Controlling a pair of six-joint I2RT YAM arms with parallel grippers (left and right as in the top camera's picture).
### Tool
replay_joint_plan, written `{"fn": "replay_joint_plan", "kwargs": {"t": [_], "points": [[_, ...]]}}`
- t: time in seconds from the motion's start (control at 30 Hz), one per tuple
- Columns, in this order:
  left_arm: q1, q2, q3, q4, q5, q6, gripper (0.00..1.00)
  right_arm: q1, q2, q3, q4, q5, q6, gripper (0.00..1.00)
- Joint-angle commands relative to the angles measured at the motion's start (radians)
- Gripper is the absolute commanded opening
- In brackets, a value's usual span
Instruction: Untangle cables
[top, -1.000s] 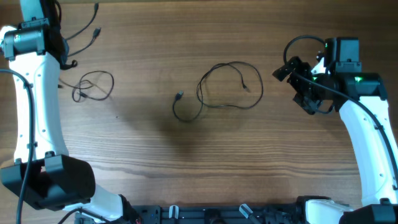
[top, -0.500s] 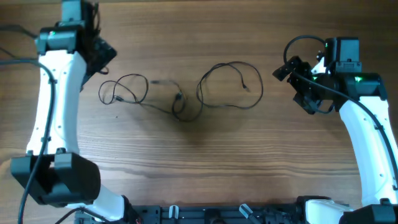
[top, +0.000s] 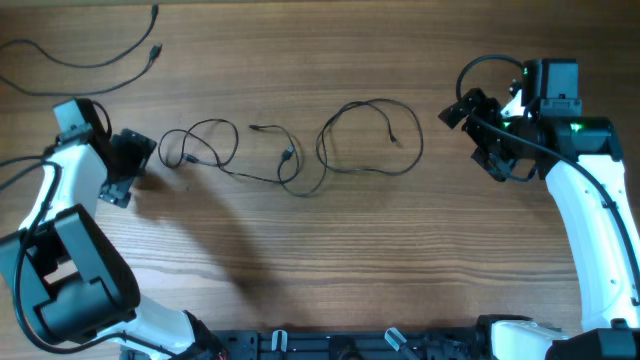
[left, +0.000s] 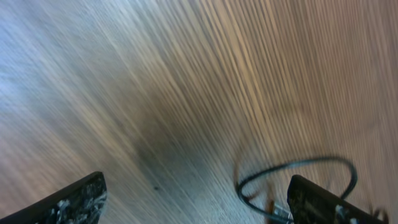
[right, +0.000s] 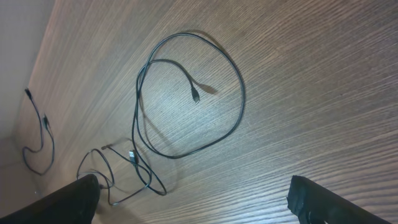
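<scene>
Thin black cables lie across the table's middle. A small loop (top: 235, 140) sits left, and a strand (top: 290, 178) runs from it to a large loop (top: 418, 140). My left gripper (top: 133, 167) is open just left of the small loop. In the blurred left wrist view the gripper (left: 196, 208) holds nothing, and a cable loop (left: 292, 165) curves by its right finger (left: 323, 205). My right gripper (top: 480, 140) is open to the right of the large loop. In the right wrist view the gripper (right: 196, 202) is empty, with the large loop (right: 241, 99) ahead of it.
Another thin black cable (top: 100, 65) lies apart at the far left corner, seen small in the right wrist view as a cable (right: 46, 134) near the table edge. Both arms' white links stand at the left and right sides.
My left arm swung from the far left corner down to the small loop's left, and its gripper opened. The small loop now lies further right, joined to the middle strand. The right arm is still.
</scene>
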Motion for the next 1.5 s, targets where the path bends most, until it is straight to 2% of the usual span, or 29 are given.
{"fn": "replay_joint_plan", "kwargs": {"t": [0.0, 0.07, 0.13, 0.27, 0.33, 0.4, 0.43, 0.53, 0.57, 0.63, 0.7, 0.77, 0.9, 1.03, 1.13, 1.23, 1.37, 1.47], "points": [[-0.002, 0.001, -0.046, 0.037, 0.129, 0.133, 0.94, -0.001, -0.013, 0.006, 0.0, 0.014, 0.005, 1.0], [-0.002, 0.013, -0.046, 0.059, 0.123, 0.153, 0.87, -0.001, -0.013, 0.006, 0.0, 0.014, 0.006, 1.0], [-0.006, 0.03, -0.046, 0.059, 0.122, 0.208, 0.88, -0.002, -0.013, 0.006, 0.0, 0.014, 0.006, 1.0], [-0.06, 0.078, -0.046, 0.071, 0.0, 0.238, 0.86, -0.001, -0.013, 0.006, 0.0, 0.014, 0.006, 1.0], [-0.097, 0.079, -0.046, 0.091, -0.054, 0.238, 0.78, -0.001, -0.013, 0.006, 0.0, 0.014, 0.006, 1.0], [-0.146, 0.085, -0.046, 0.107, -0.124, 0.237, 0.8, -0.001, -0.013, 0.006, 0.0, 0.014, 0.005, 1.0], [-0.174, 0.093, -0.046, 0.108, -0.164, 0.237, 0.84, -0.001, -0.013, 0.006, 0.0, 0.014, 0.006, 1.0], [-0.209, 0.127, -0.046, 0.116, -0.289, 0.237, 0.8, -0.002, -0.013, 0.006, 0.0, 0.014, 0.006, 1.0], [-0.209, 0.139, -0.046, 0.123, -0.299, 0.234, 0.64, -0.001, -0.013, 0.006, 0.0, 0.014, 0.006, 1.0], [-0.202, 0.146, -0.046, 0.177, -0.301, 0.233, 0.58, -0.002, -0.013, 0.006, 0.0, 0.014, 0.006, 1.0], [-0.203, 0.146, -0.046, 0.215, -0.296, 0.233, 0.45, -0.001, -0.013, 0.006, 0.0, 0.014, 0.005, 1.0], [-0.203, 0.146, -0.046, 0.224, -0.29, 0.234, 0.04, -0.001, -0.013, 0.006, 0.0, 0.014, 0.006, 1.0], [-0.201, 0.077, -0.023, 0.235, -0.29, 0.238, 0.04, -0.001, -0.013, 0.006, 0.0, 0.014, 0.006, 1.0], [-0.191, -0.187, 0.024, 0.332, -0.285, 0.253, 0.04, -0.001, -0.013, 0.006, 0.0, 0.014, 0.005, 1.0], [-0.191, -0.383, 0.025, 0.408, -0.286, 0.329, 0.04, -0.001, -0.013, 0.006, 0.0, 0.014, 0.006, 1.0], [-0.191, -0.515, 0.027, 0.541, -0.14, 0.453, 0.04, -0.002, -0.013, 0.006, 0.0, 0.014, 0.006, 1.0], [-0.191, -0.572, 0.083, 0.552, -0.125, 0.363, 0.04, -0.001, -0.013, 0.006, 0.0, 0.014, 0.005, 1.0], [-0.191, -0.575, 0.089, 0.538, -0.121, 0.191, 0.04, -0.002, -0.013, 0.006, 0.0, 0.014, 0.005, 1.0]]}}
